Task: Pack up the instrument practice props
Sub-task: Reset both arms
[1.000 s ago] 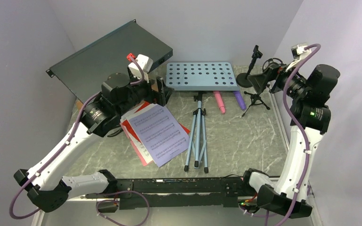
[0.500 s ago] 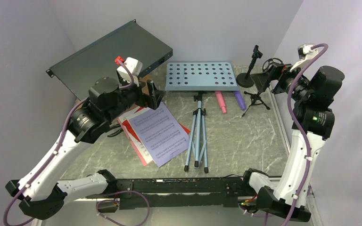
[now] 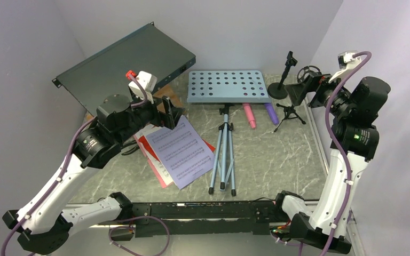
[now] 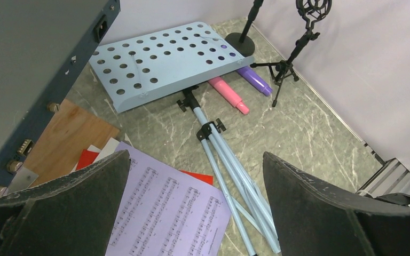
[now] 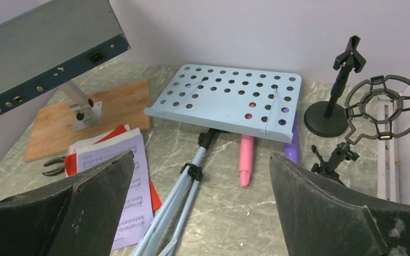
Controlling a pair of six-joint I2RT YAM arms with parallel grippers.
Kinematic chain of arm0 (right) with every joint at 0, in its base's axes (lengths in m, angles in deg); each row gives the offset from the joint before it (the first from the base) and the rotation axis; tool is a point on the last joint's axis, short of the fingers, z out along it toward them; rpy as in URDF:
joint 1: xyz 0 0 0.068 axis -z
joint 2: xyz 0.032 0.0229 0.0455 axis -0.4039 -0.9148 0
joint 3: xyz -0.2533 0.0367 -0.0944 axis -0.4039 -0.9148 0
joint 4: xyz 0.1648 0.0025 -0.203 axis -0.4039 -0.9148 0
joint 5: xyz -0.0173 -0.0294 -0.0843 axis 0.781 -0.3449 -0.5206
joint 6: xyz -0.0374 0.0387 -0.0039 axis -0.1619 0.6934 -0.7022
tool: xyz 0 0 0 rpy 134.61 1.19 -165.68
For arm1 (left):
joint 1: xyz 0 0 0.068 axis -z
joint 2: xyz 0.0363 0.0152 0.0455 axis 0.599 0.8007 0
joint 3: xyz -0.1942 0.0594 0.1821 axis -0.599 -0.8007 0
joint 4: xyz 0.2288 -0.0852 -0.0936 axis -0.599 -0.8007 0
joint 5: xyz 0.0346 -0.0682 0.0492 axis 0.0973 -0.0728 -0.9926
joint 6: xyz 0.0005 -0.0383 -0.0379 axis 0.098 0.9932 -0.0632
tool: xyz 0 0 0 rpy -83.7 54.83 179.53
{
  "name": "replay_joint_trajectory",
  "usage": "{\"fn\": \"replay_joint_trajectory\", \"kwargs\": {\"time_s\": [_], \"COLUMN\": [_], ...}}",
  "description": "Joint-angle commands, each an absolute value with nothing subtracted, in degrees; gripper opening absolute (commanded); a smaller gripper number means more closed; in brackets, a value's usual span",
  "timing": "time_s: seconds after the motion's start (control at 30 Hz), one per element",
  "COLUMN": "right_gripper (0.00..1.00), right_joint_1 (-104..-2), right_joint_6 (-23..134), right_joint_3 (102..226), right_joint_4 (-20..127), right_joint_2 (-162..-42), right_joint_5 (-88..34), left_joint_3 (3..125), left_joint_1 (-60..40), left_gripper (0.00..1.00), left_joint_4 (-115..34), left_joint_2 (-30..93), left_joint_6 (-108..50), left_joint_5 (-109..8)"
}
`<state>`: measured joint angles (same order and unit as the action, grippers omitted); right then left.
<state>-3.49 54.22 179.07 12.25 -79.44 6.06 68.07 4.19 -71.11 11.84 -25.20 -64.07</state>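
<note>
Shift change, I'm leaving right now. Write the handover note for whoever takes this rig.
Left gripper open, empty, over the far edge of the sheet-music pages.
Right gripper open, empty, raised by the round-base mic support and tripod mic support.
Music rack lies mid-table, legs folded; pink microphone and purple microphone partly under its near edge.
Done: nothing packed.
Left: everything.

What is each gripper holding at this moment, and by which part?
Nothing is held. The left gripper and the right gripper are both open above the table, with no object between their fingers.
</note>
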Motion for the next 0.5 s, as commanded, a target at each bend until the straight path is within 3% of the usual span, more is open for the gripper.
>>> {"fn": "replay_joint_trajectory", "kwargs": {"time_s": [0.0, 0.47], "right_gripper": [1.0, 1.0], "right_joint_1": [-3.02, -0.99], "right_joint_6": [54.04, 54.61], "right_joint_3": [178.16, 175.28], "right_joint_4": [13.39, 14.65], "right_joint_2": [-78.19, -76.64], "right_joint_5": [5.29, 5.69], "left_joint_3": [67.46, 65.3], "left_joint_1": [3.89, 3.89], "left_gripper": [1.0, 1.0], "left_joint_4": [-70.02, -68.98], "left_joint_2": [9.9, 8.68], "left_joint_6": [-24.88, -25.45], "left_joint_5": [-63.46, -63.34]}}
